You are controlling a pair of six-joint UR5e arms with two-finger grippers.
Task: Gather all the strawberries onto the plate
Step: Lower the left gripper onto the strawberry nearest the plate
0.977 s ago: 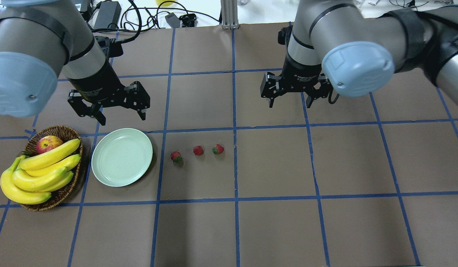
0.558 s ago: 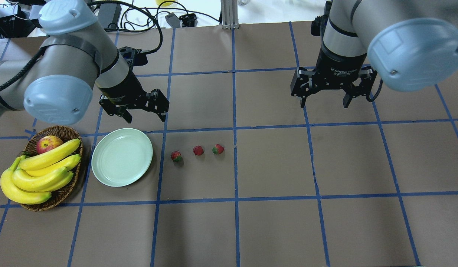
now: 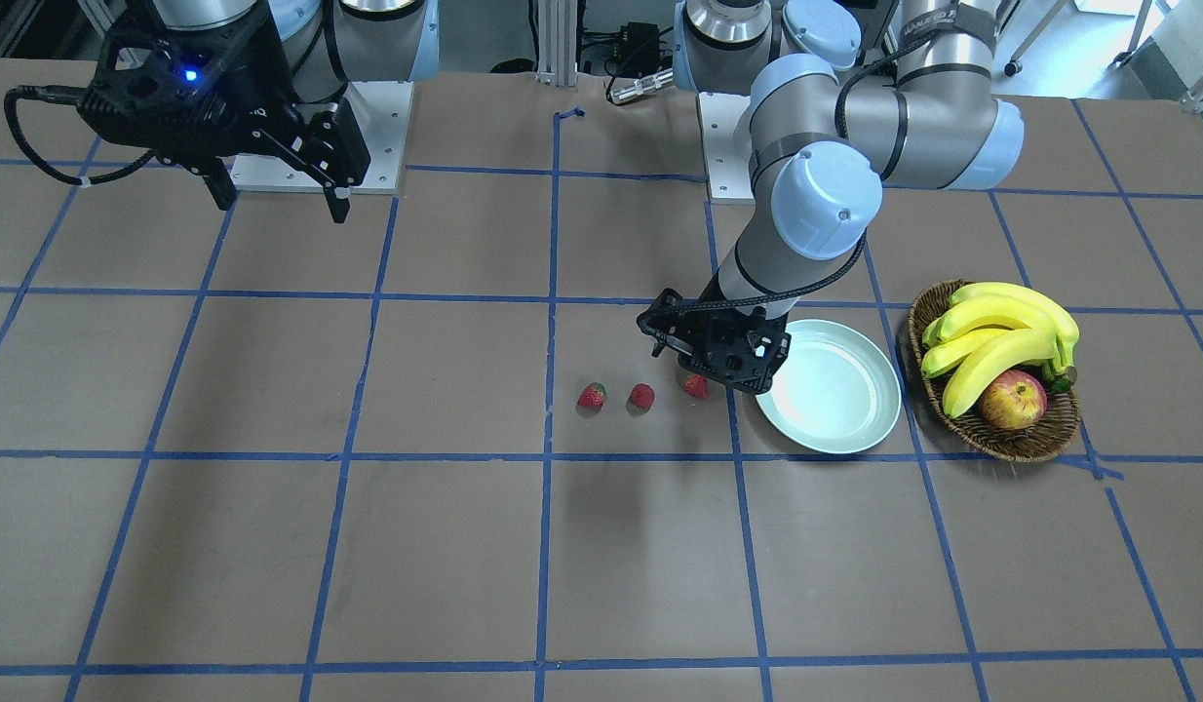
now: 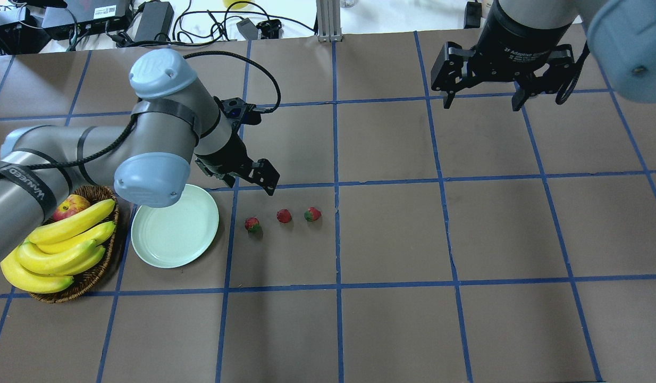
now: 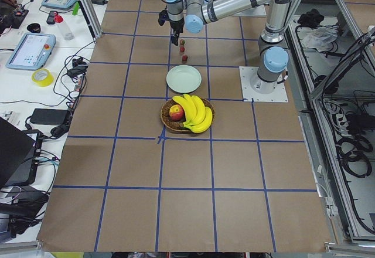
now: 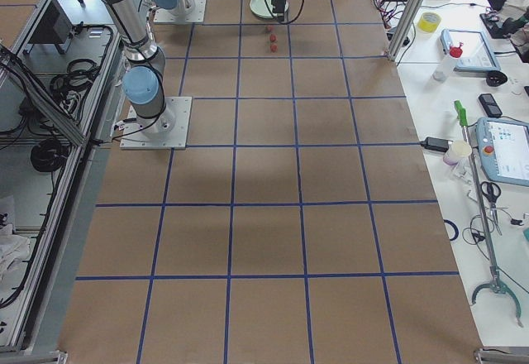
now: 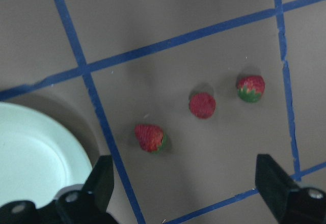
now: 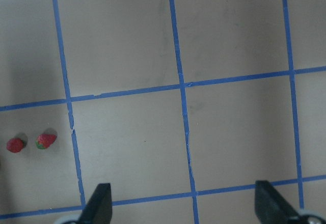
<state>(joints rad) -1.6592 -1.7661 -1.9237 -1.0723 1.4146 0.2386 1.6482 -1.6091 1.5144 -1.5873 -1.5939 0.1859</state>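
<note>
"WANEED" strap (image 4: 29, 184); "2F Adaptive" right tool (image 4: 482, 105)

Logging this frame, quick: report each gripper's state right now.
Left gripper: open, fingers spread, holding nothing; the strawberries lie on the table.
Right gripper: open, holding nothing.

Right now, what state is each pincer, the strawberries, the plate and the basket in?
Left pincer: open, empty, above the table next to the plate.
Right pincer: open, empty, far from the fruit.
Strawberries: all three lying on the table, ungrasped.
Plate: empty.
Wicker basket: holding bananas and an apple.
</note>
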